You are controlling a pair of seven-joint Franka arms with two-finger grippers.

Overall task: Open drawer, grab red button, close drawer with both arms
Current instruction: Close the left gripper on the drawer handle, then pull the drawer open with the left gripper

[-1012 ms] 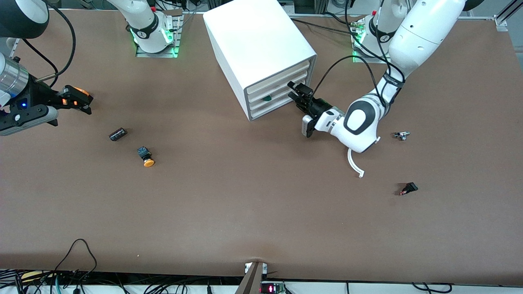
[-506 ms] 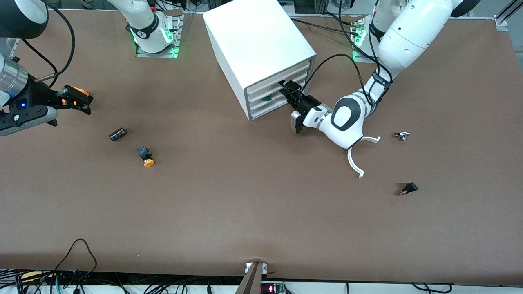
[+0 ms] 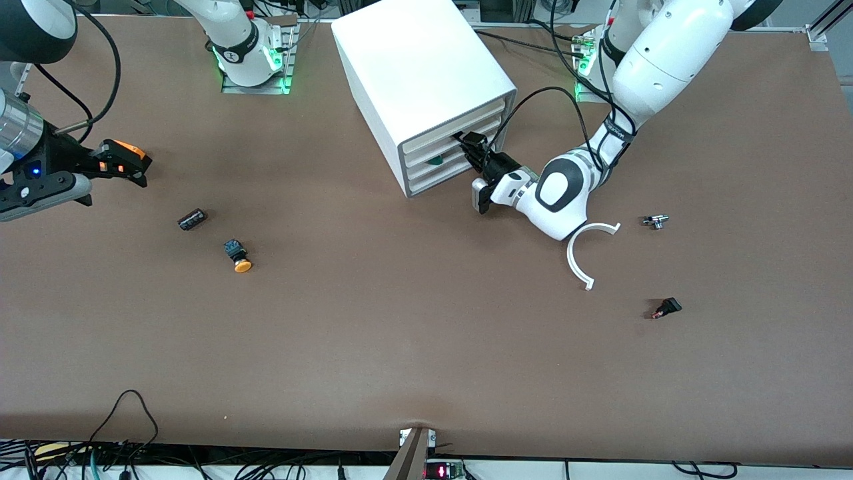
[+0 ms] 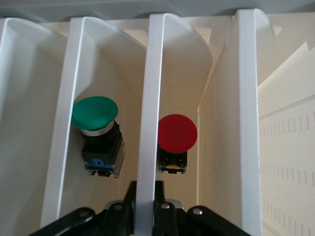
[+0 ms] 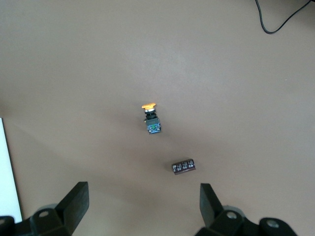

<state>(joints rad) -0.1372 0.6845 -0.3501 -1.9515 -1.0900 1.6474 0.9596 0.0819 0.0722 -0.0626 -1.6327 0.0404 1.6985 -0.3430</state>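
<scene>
Left claw (image 4: 146,216) clamped on drawer (image 4: 148,123) front, no readable writing.

- The right gripper (image 5: 142,209) hangs above the brown table (image 5: 236,73), its two black fingers (image 5: 74,201) spread wide apart with bare tabletop between them.
- A small push button with an orange-yellow cap (image 5: 151,119) lies on its side on the table, its black and blue-green body pointing toward the gripper.
- A short dark cylinder (image 5: 183,166) lies just beside that button, apart from it and closer to the gripper's fingers.
- A thin black cable (image 5: 278,19) loops across one corner of the table.
- A white edge (image 5: 9,167) shows at the border of the view; what it belongs to cannot be told.
</scene>
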